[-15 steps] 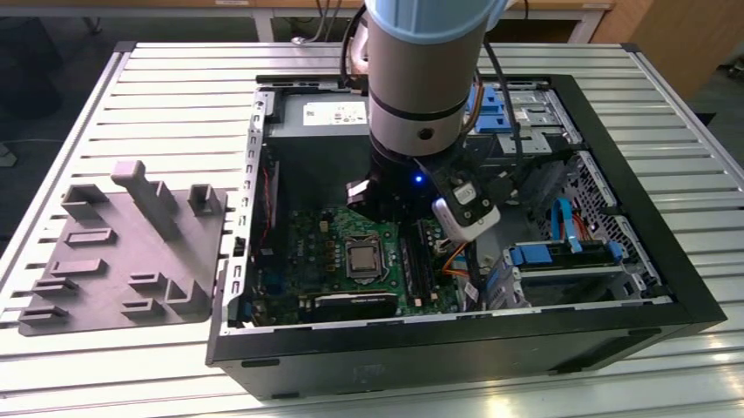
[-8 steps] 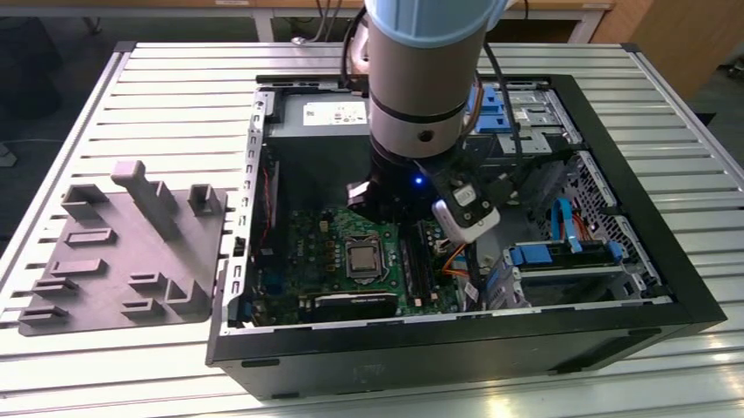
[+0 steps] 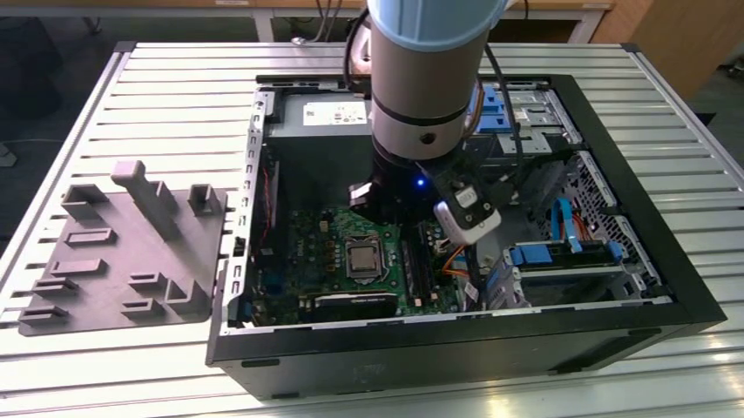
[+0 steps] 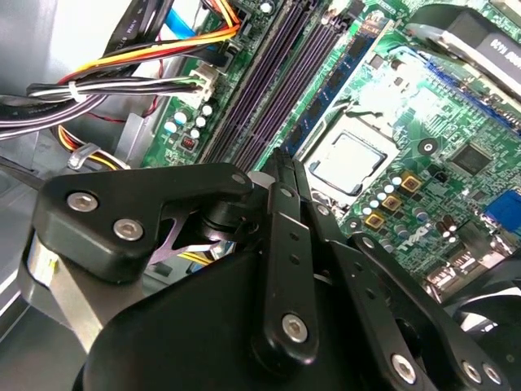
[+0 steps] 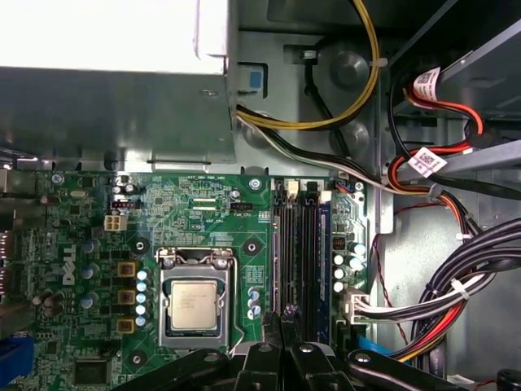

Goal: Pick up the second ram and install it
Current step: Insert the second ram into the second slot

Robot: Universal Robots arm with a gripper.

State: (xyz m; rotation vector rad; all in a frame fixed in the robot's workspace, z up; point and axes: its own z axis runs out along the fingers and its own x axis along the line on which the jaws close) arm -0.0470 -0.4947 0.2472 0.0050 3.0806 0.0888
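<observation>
The claw (image 4: pixel 281 167) is inside the open computer case (image 3: pixel 651 261), low over the memory slots (image 5: pixel 297 244) beside the processor (image 5: pixel 194 305). Its fingers stand pressed together on the second ram (image 4: pixel 279 156), a thin dark strip held edge-on just above the slots.

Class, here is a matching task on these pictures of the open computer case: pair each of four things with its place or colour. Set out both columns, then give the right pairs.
Things:
1. grey moulded tray
2. processor
3. memory slots
4. gripper

Descriptions:
A. silver square in a socket on the green motherboard
B. outside the computer case, on the slatted table, at the exterior view's left
C. black, hanging over the motherboard inside the case
D. long dark parallel strips beside the processor

Pairs: 1-B, 2-A, 3-D, 4-C
</observation>
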